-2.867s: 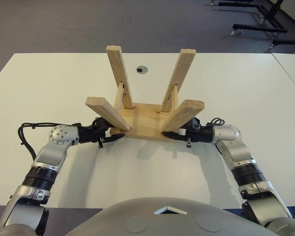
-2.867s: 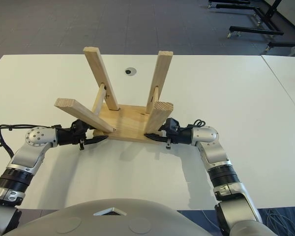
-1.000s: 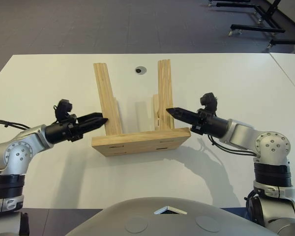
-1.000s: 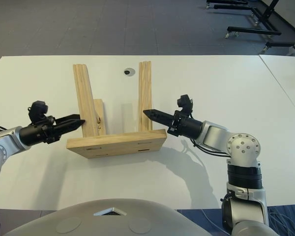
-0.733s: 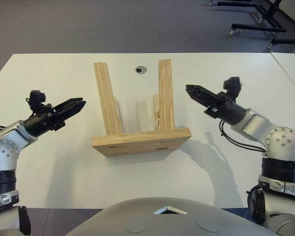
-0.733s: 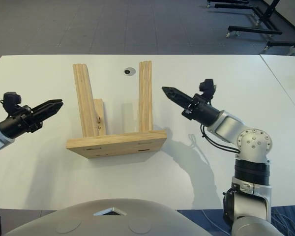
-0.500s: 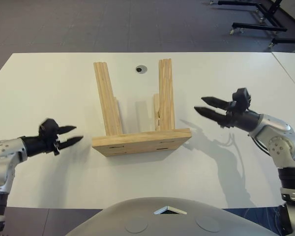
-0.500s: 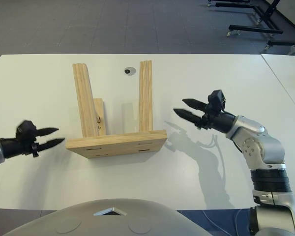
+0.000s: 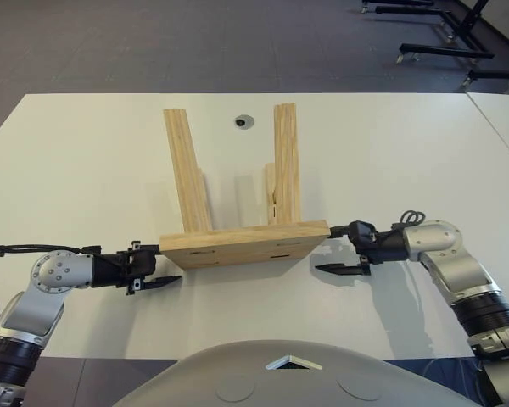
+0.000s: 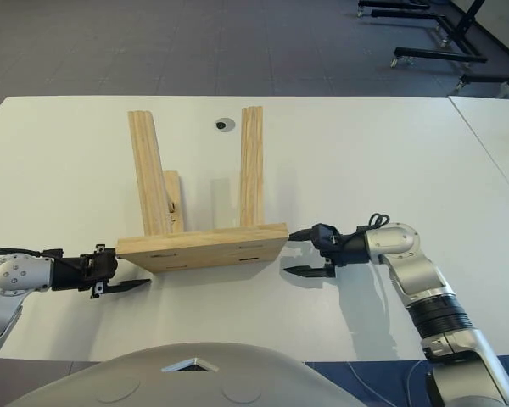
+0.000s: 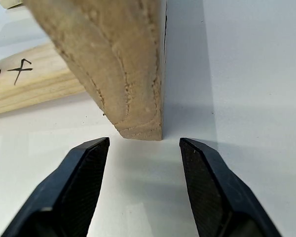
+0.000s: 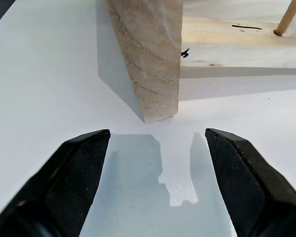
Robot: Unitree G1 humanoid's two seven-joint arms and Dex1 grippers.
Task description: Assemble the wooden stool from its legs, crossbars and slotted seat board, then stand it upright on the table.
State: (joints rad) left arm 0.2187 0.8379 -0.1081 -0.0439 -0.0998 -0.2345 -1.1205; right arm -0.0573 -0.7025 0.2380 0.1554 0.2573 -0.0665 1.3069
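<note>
- left claw (image 9: pixel 159 264) and right claw (image 9: pixel 327 253) have dropped to the seat board's (image 9: pixel 244 244) two ends, both open, gripping nothing.
- stool (image 9: pixel 237 195) lies on its side mid-table (image 9: pixel 407 153), legs toward the far edge; a regrasp to upright it seems next.

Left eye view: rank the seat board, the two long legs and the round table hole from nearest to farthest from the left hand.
1. seat board, its end right at the left hand.
2. left leg, just behind the board.
3. right leg, toward the board's other end.
4. table hole, far side, between the leg tips.
</note>
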